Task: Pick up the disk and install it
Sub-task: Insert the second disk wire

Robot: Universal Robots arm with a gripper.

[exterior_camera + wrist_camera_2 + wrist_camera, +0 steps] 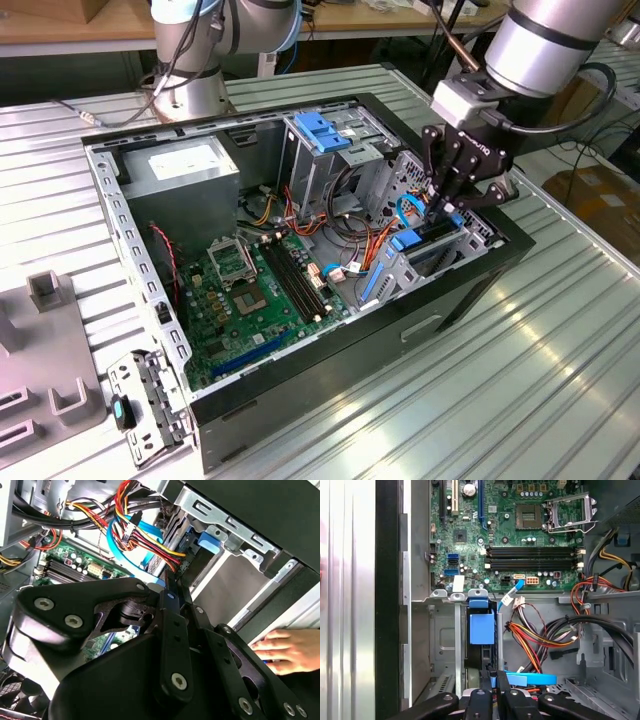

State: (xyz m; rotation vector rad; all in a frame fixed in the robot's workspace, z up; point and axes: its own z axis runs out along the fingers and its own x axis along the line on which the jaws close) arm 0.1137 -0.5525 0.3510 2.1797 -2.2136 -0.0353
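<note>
Right of centre in the exterior view, the gripper (445, 212), fingers pinched on the disk (432, 228), holds it edgewise; cables (385, 240) nearby could snag.

First wrist view: looking down into open computer case (390, 580). Green motherboard (470, 545) with empty CPU socket (568, 511) and black memory slots (532, 558). Below it, grey metal drive bay (445, 645) holding a blue plastic piece (482, 627), standing on edge. Pincer (493, 680) fingers close together, just beside this blue piece. Red, yellow, black wire bundle (540, 637) alongside. Ribbed tabletop (347, 605) outside case wall.
</note>
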